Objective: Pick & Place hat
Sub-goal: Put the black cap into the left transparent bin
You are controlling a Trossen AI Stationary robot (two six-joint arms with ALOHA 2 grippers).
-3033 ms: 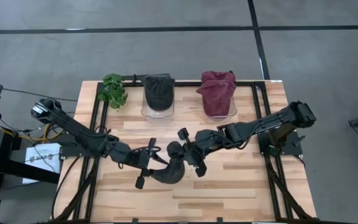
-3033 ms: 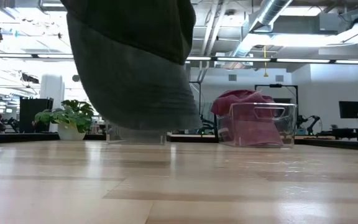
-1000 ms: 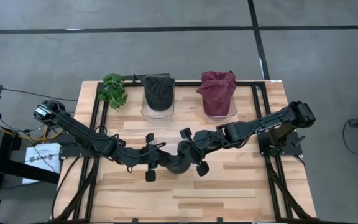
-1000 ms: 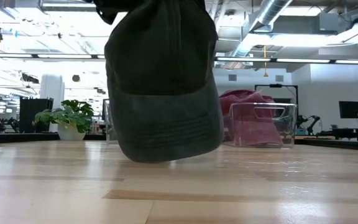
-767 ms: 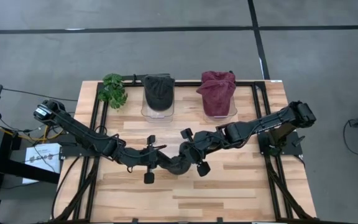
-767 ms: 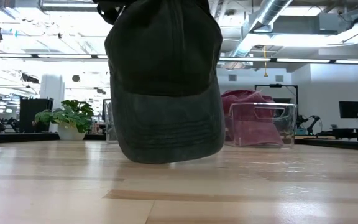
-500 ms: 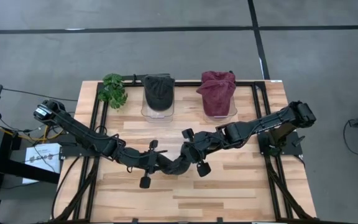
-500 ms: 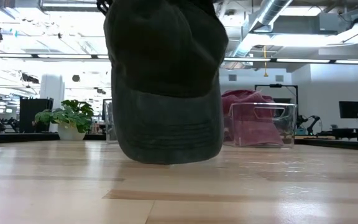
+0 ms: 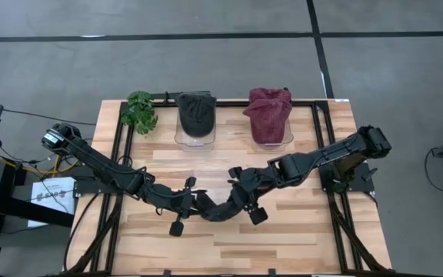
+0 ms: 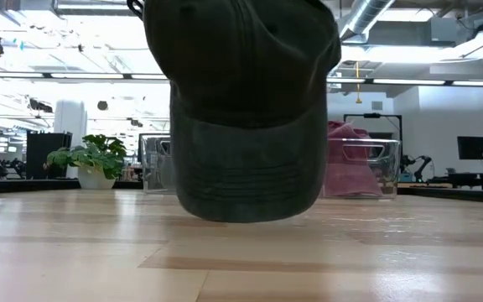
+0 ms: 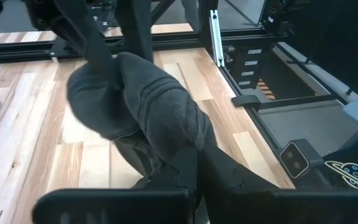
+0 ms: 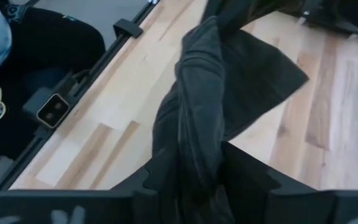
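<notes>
A dark grey cap [image 9: 220,209] hangs between my two grippers over the middle of the table. In the low view [image 10: 246,109] its brim points down, close above the wood. My left gripper [image 9: 197,202] is shut on the cap's left side and my right gripper [image 9: 239,198] is opening on its right side. The left wrist view [image 11: 135,106] shows the crown bunched. The right wrist view [image 12: 229,81] shows it gathered and twisted. My left gripper pinches bunched cloth of the cap's crown [image 11: 180,144] between its two fingers, coming from the table's left and slanting down. Several layers are gathered there. The cap is lifted, and its brim [image 10: 250,189] hangs lowest. My right gripper still has a gathered fold of the cap's cloth [image 12: 188,146] between its two fingers, coming from the table's right. The cloth runs twisted away from the fingers toward the other gripper. The cap hangs below, off the table.
At the table's far edge stand a small potted plant [image 9: 139,111], a clear bin with a dark grey hat [image 9: 196,115] and a clear bin with a maroon hat [image 9: 269,114]. A black frame rail [image 9: 121,177] runs along each side. Bare wood lies toward the near edge.
My right gripper has carried the cap a little toward the table's right and near edges and is now opening; my left gripper has shut on it. The cap has kept hanging brim down, clear of the wood.
</notes>
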